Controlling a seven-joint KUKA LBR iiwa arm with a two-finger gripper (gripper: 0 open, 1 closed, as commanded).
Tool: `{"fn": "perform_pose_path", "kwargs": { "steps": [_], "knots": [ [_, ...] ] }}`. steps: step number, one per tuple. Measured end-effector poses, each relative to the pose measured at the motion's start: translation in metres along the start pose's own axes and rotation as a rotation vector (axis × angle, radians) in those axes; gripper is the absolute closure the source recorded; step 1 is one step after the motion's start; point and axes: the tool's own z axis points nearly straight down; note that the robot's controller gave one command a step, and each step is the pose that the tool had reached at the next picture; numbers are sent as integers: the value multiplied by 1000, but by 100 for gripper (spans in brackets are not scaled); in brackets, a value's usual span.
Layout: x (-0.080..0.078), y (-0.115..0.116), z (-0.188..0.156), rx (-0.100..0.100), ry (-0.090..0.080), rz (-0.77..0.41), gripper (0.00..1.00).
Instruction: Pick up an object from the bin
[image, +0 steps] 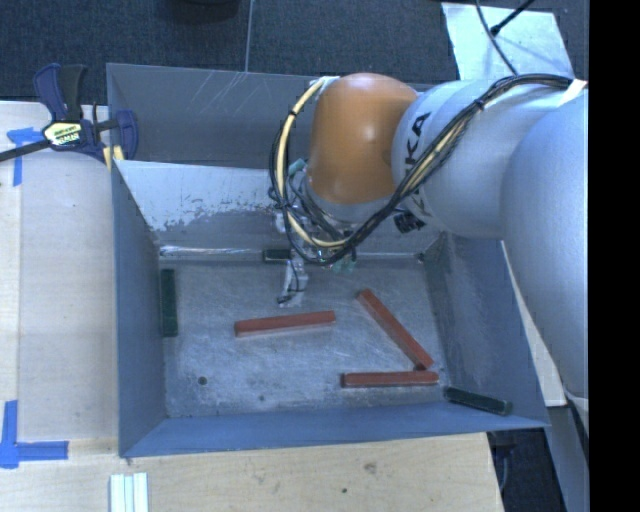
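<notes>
1. the grey bin (140, 300) has a scuffed, pale-streaked floor; dark carpet (120, 30) lies beyond its far wall.
2. the claw (292, 290) hangs below the arm's orange cover (360, 140), low over the far middle of the floor. whether it is wide or narrow cannot be told.
3. just in front of the claw, a red-brown stick (285, 323) lies crosswise on the floor.
4. on the arm's side of the claw lie 2 more: a slanted stick (395, 330) and a level stick (388, 379), their ends close together.
5. a small black piece (275, 257) lies just behind the claw.
6. a dark green bar (168, 302) lies well apart from the claw, along the wall on the side away from the arm.
</notes>
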Motion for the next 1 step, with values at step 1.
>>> {"fn": "perform_pose_path", "kwargs": {
  "steps": [1],
  "knots": [
    [43,-68,67,3,-2,-39,0]
  ]
}}
